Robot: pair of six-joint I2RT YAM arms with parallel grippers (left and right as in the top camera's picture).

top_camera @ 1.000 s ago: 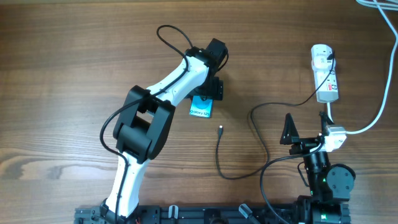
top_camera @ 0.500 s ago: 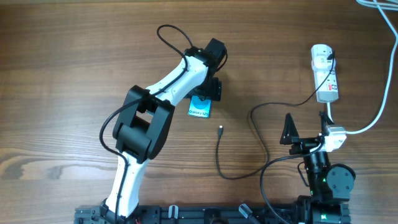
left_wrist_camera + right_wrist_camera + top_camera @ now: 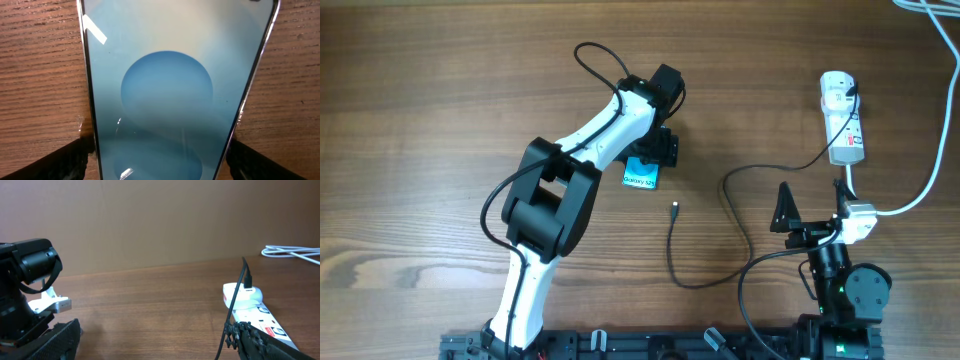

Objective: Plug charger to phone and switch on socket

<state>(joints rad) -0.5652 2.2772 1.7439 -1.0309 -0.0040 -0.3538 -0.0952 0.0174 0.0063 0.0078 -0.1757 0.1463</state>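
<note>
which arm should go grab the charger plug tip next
Probably right. The right gripper is open and empty, and the charger plug tip lies loose between it and the phone. The left gripper straddles the phone, so it is busy there.

White-and-black arms, thin cabling

The left arm [image 3: 610,120] has white shell links between bulky black joint housings, with a thin black cable [image 3: 588,52] looping off it. The left pincer [image 3: 160,162] has matt black fingers. The right arm [image 3: 832,270] is mostly black, with a white block [image 3: 861,222], a small green light [image 3: 840,291] and the rough-edged black fingers of the right pincer [image 3: 150,332].
</note>
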